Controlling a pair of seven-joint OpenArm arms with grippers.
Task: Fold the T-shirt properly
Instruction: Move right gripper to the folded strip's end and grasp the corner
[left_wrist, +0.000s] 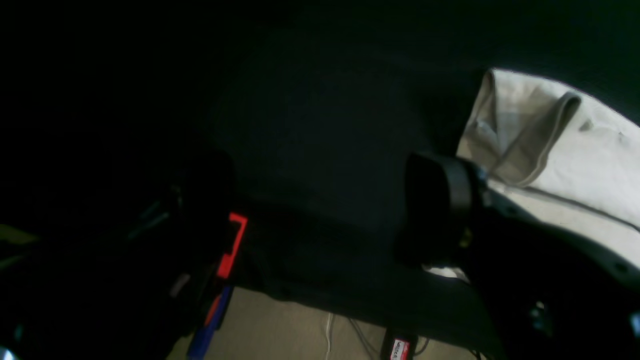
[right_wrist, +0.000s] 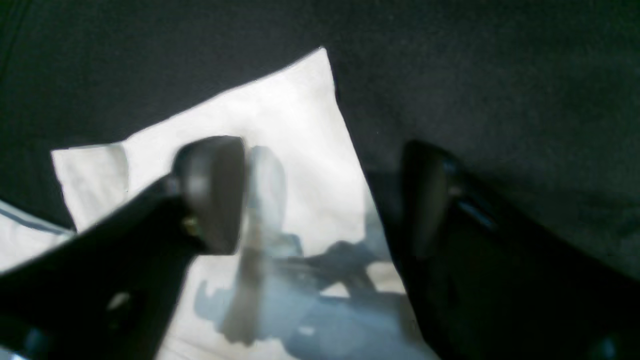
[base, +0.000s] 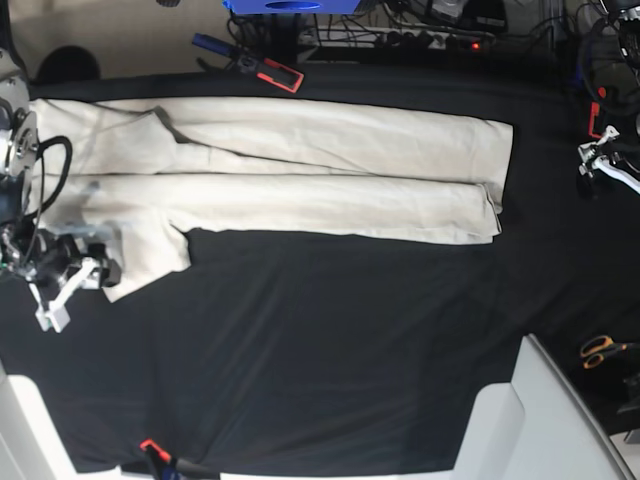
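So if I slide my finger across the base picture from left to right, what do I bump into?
The right gripper → the T-shirt → the left gripper; the orange scissors lie at that far side too, lower down.

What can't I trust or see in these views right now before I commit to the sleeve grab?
- Left wrist view: left pincer's other finger is lost in darkness; the near finger hides part of the T-shirt.
- Right wrist view: the right pincer's fingers are out of focus; contact with cloth is unclear.
- Base view: the right pincer is too small; the left edge cuts off its arm.
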